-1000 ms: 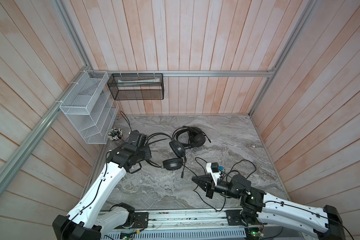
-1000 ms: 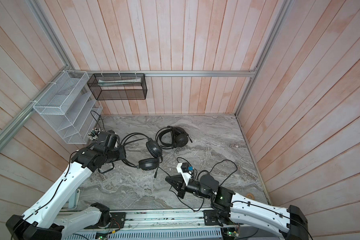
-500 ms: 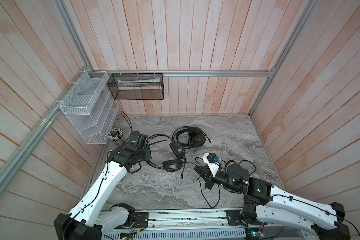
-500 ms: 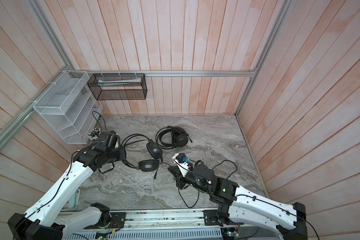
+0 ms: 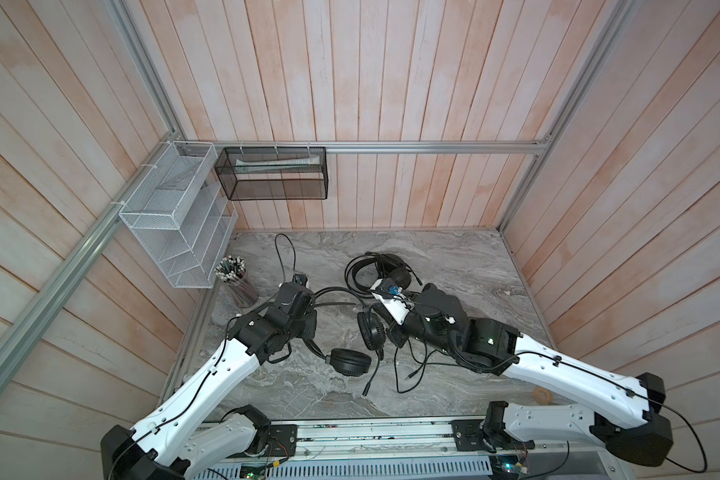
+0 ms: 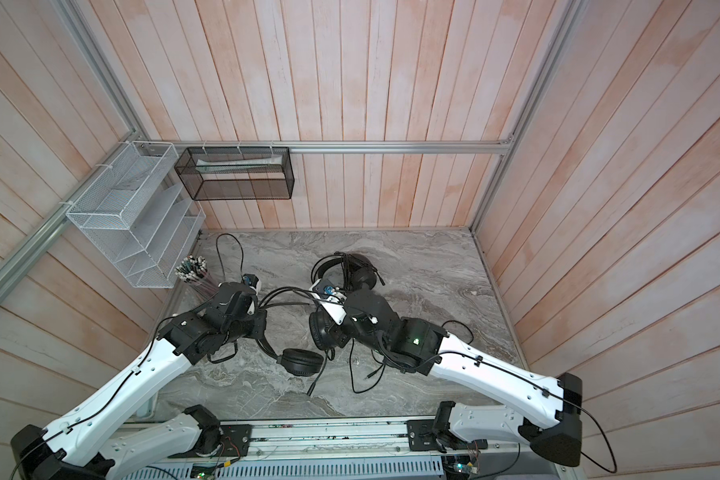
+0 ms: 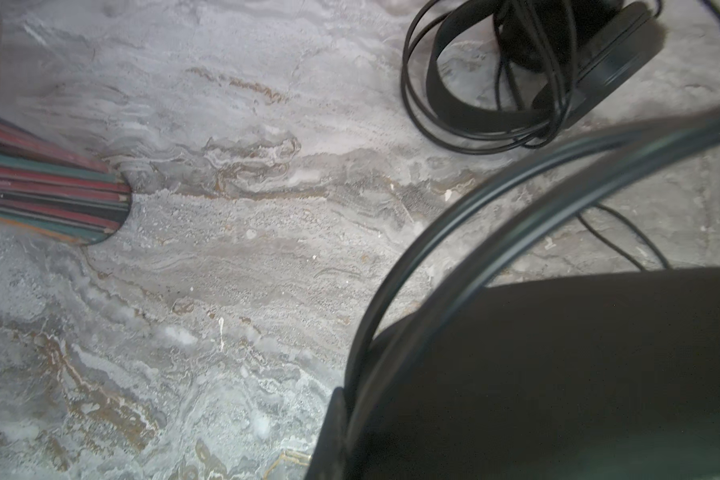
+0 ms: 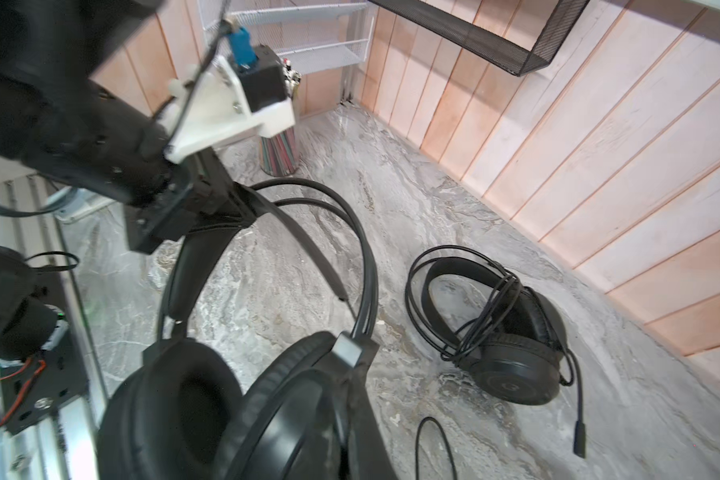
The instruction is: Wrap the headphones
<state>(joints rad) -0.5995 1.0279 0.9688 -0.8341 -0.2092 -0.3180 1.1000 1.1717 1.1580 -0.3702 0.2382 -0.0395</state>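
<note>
We have the left gripper clamped on the headband of the near headset. One of its earcups seems to rest on the table, and the other earcup is tipped on edge just beside the right gripper. That gripper's jaws are closed, but we cannot see whether they pinch the cable or nothing at all. The cable lies loose on the table near the front, wound around nothing. Our main worry is the thin headband slipping or twisting in the left grip once the cable is pulled taut, which would drop the headset. A turn drawn carelessly could catch on the boom mic or slide off the rounded earcups. The right arm works close to the wrapped headset behind it and could snag those coils and undo them. A wide swing of the left arm could topple the pencil cup nearby.
</note>
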